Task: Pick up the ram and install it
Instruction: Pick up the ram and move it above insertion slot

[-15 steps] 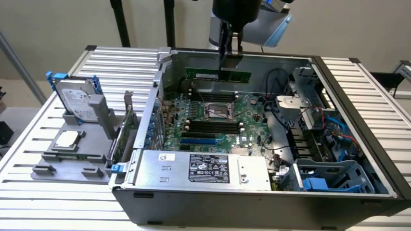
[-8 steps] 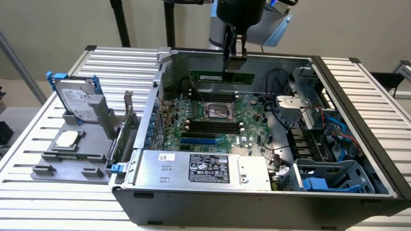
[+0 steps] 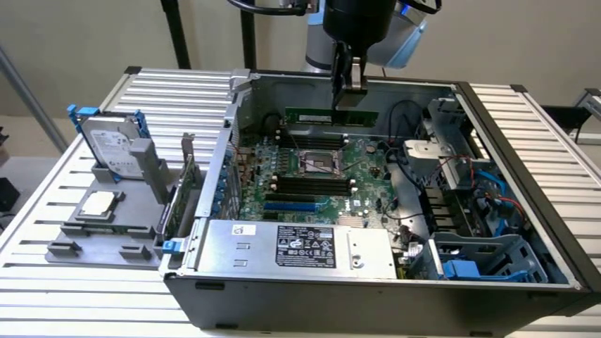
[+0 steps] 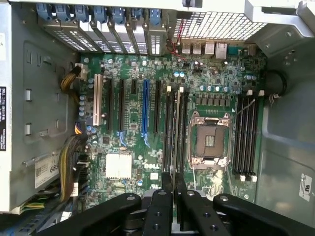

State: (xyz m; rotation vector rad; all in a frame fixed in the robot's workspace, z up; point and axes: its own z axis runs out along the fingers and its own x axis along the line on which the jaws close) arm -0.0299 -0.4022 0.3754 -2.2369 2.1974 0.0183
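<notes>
Over the motherboard, the ram hangs level, pinched by the nearly closed gripper; carrying is in hand, and seating likely calls for squaring it over an empty slot. Inside lie motherboard and power supply; a grey holder on the exterior view's left keeps a hard drive.

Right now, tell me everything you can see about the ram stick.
The ram is a long, thin green circuit-board stick with a dark band along its face. It stands on edge and level inside the open computer case, over the motherboard, above the memory slots on the near side of the CPU socket. The gripper is shut on its top edge near the middle. Its lower edge hangs clear of the slots.
</notes>
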